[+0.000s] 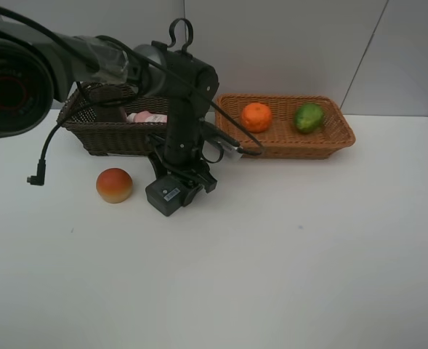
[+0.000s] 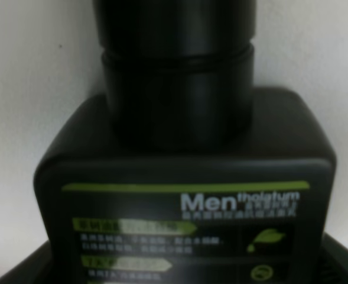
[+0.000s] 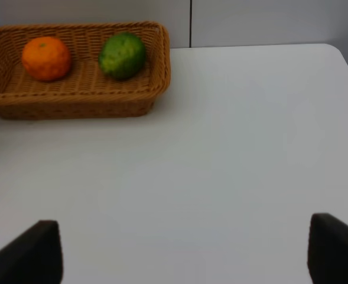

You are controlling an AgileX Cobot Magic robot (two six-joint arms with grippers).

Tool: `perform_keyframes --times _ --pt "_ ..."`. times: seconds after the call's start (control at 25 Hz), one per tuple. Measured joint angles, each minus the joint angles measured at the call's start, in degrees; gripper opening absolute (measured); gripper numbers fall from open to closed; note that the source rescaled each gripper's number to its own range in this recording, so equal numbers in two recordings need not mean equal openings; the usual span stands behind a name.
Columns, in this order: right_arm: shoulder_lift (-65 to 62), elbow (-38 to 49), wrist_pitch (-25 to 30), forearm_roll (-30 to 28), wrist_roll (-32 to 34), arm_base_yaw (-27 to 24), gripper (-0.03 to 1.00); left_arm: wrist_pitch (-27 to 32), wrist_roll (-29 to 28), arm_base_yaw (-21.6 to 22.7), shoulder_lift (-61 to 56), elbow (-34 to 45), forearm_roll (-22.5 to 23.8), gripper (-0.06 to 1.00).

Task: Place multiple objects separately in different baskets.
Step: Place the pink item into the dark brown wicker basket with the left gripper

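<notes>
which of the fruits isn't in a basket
The red-yellow peach, alone on the table in front of the dark brown basket. The orange and the green fruit both lie in the light tan basket.

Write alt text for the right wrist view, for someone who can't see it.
A tan wicker basket on a white table holds an orange and a green fruit, side by side and not touching. The right gripper hangs open over the table, nothing between its dark fingertips.
</notes>
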Motion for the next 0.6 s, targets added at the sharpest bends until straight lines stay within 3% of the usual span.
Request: perform_keyframes --times 0.6 --pt "0.0 0.0 0.0 0.0 0.0 0.0 0.79 0.0 0.1 -0.2 0.0 0.0 0.0 0.83"
